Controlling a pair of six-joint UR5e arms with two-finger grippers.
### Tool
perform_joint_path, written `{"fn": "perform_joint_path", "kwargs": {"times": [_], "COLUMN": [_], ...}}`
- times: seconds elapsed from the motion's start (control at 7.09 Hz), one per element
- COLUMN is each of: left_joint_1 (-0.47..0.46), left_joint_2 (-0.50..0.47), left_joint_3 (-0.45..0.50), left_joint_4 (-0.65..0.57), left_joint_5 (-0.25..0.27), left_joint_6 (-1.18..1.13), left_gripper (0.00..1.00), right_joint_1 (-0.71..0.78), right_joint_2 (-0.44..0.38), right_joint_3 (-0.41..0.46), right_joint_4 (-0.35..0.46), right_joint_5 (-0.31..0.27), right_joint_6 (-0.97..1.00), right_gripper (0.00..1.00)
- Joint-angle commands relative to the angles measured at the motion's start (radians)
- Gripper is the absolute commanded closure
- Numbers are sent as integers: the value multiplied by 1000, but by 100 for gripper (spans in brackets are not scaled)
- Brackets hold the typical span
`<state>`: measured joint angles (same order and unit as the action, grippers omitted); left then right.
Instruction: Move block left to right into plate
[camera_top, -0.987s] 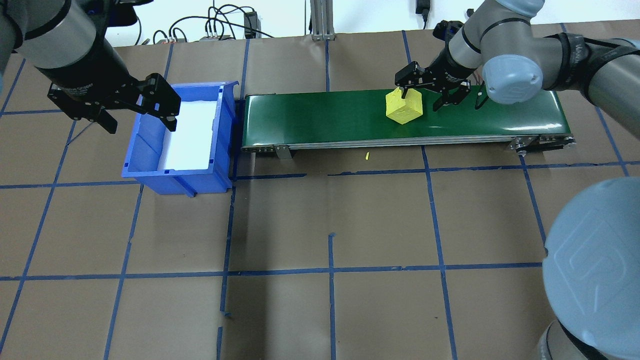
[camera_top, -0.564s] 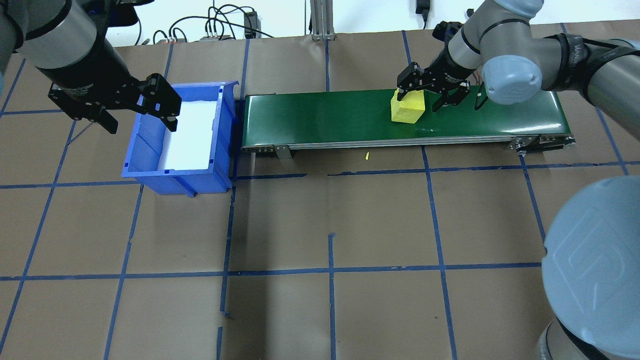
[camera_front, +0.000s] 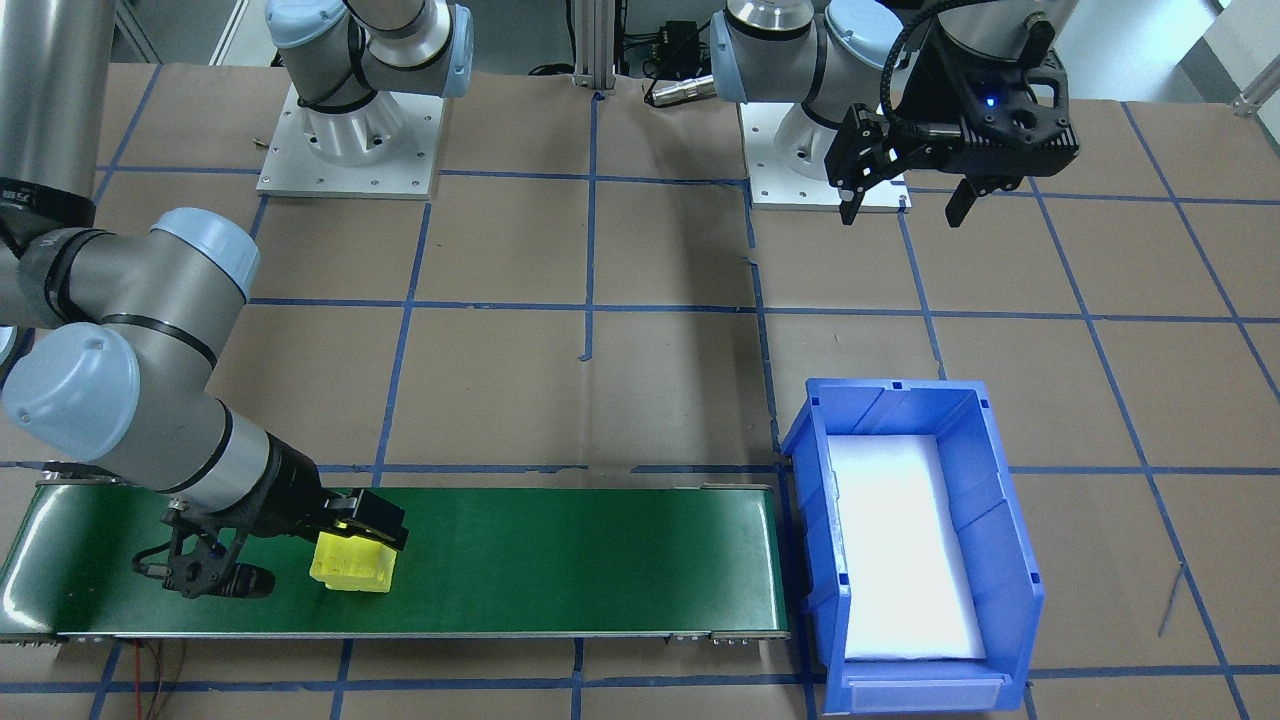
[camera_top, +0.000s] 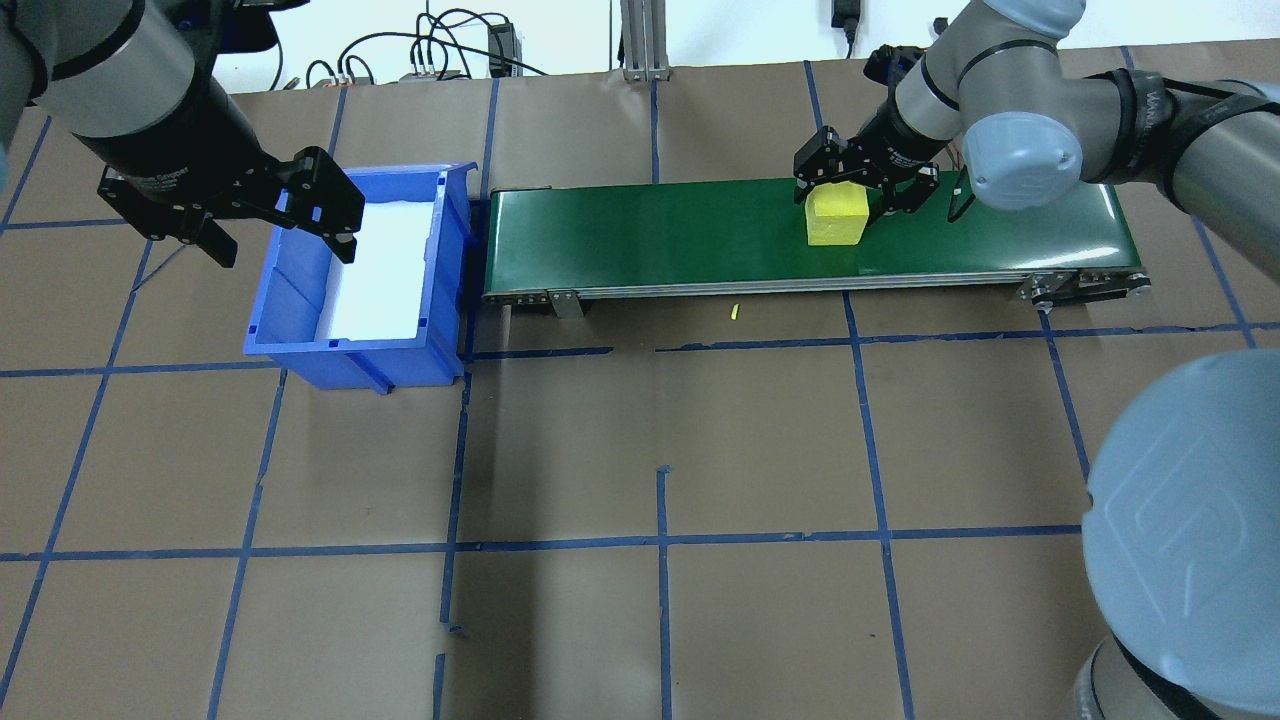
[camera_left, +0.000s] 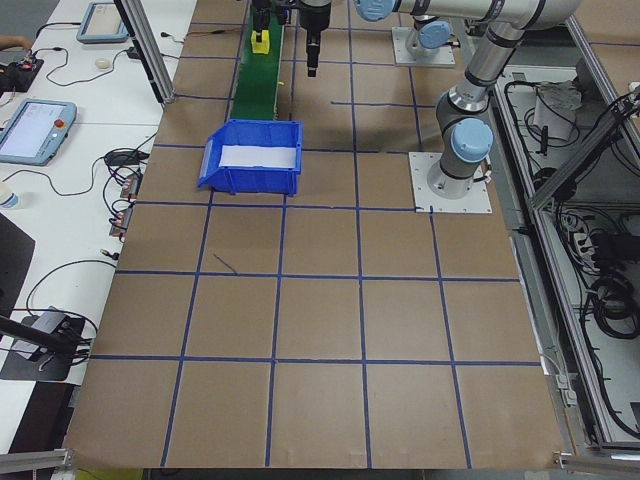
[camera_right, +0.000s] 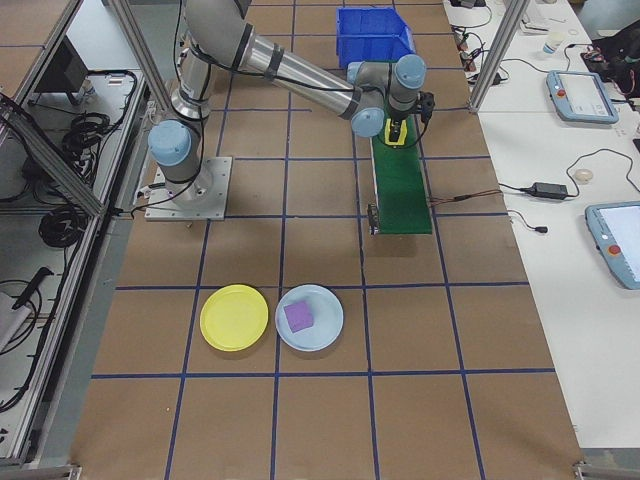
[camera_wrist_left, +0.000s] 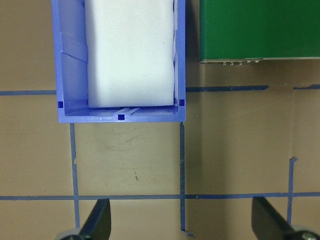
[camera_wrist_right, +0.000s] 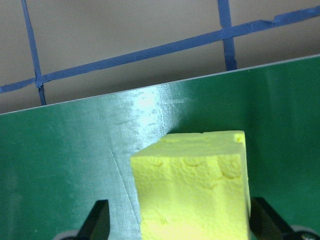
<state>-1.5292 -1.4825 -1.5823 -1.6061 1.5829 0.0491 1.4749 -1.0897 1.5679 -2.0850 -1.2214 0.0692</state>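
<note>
Hanging wide open and empty at the upper left of the overhead view, the left gripper (camera_top: 275, 215) waits far off. Right of middle, the right gripper (camera_top: 868, 190) straddles the yellow block (camera_top: 838, 215) on the green belt (camera_top: 650, 235), not clearly squeezing.

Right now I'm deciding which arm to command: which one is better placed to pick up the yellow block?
The right. Its gripper already straddles the yellow block on the green conveyor, jaws open. The left gripper hangs open by the blue bin, off the conveyor's far end.
</note>
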Motion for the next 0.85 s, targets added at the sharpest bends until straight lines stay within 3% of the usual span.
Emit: {"fn": "perform_joint_path", "kwargs": {"times": [0.0, 0.14, 0.28, 0.42, 0.56, 0.71], "left_joint_1": [0, 1, 1, 3, 0, 1], "left_joint_2": [1, 1, 1, 1, 1, 2], "left_joint_3": [-1, 1, 1, 1, 1, 1], "left_joint_4": [0, 0, 0, 0, 0, 0], "left_joint_5": [3, 2, 0, 5, 3, 3], "left_joint_6": [0, 0, 0, 0, 0, 0], "left_gripper": [0, 0, 0, 0, 0, 0], "right_joint_1": [-1, -2, -2, -17, -62, -150], "right_joint_2": [5, 5, -7, -30, -80, -157], "right_joint_3": [9, 4, -21, -46, -40, -25], "right_joint_4": [-7, -3, 2, 22, 23, 28], "right_joint_5": [-9, -133, -270, -371, -533, -625], "right_joint_6": [-35, -127, -172, -312, -495, -669], "right_gripper": [6, 64, 93, 94, 94, 93]}}
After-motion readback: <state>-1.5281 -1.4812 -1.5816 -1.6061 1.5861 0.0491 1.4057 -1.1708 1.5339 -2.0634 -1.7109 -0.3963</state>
